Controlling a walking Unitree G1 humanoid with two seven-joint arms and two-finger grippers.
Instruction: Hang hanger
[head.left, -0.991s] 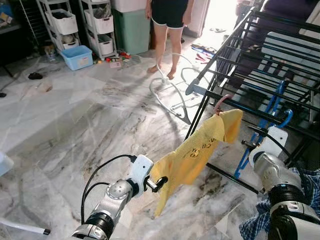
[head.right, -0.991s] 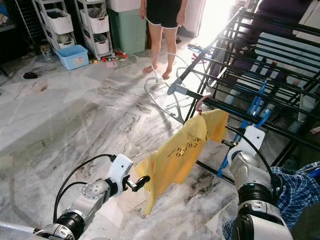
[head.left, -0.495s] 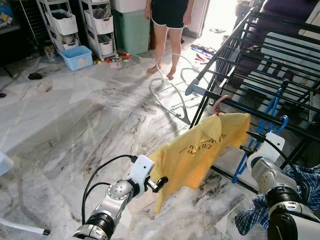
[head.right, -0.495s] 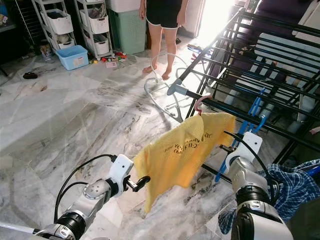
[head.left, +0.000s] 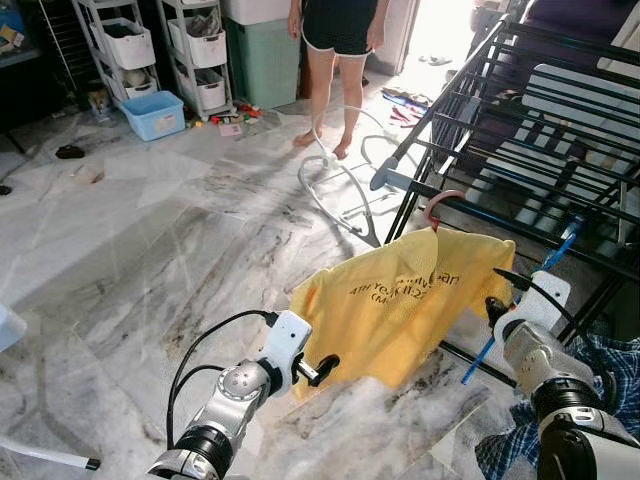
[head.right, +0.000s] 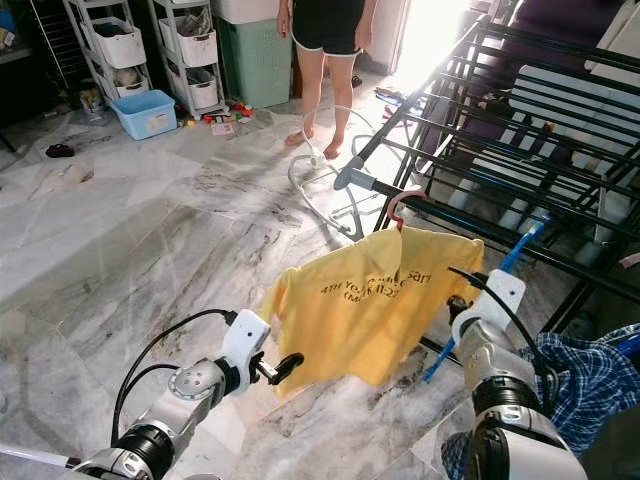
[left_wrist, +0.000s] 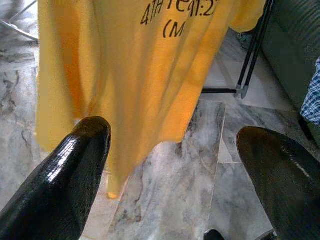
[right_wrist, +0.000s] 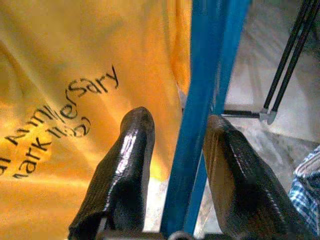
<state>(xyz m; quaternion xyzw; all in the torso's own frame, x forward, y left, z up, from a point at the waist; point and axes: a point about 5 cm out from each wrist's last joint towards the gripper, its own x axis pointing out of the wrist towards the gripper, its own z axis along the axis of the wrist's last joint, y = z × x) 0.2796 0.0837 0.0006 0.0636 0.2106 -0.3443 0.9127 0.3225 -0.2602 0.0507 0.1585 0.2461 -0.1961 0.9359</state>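
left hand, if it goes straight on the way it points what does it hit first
Probably the yellow shirt: it hangs right ahead of the open left hand, low hem nearest. Depth is unclear.

Black drying rack (head.left: 520, 150), yellow shirt (head.left: 400, 305) hanging, marble floor (head.left: 150, 240)

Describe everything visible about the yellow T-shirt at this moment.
The yellow T-shirt looks like soft cotton, with dark printed lettering across it. It hangs spread out and tilted from a pink hanger hook over a black rail of the drying rack. The right gripper closes on a blue hanger beside it; the open left gripper sits near its lower hem.
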